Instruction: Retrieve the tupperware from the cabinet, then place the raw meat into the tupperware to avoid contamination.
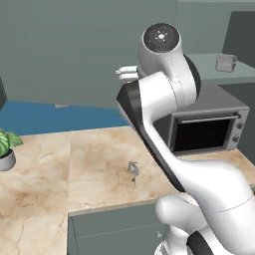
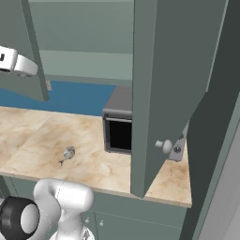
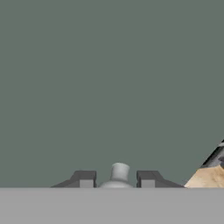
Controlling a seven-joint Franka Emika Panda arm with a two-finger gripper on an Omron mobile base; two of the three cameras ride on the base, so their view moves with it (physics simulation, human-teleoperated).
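The claw (image 3: 116,179) has its two tips set either side of a cabinet door knob (image 3: 119,171), apparently gripping it to work the door; the tupperware (image 1: 225,63) sits on the cabinet (image 1: 74,45) shelf above the microwave (image 1: 209,124). The raw meat (image 1: 133,170) lies on the surface (image 1: 94,164) left of the microwave.

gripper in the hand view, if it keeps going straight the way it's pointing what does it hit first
Most likely the cabinet door. Its flat grey-green face spans the view straight ahead, and the door's knob already sits between the fingertips of the gripper. How much gap is left is hard to judge.
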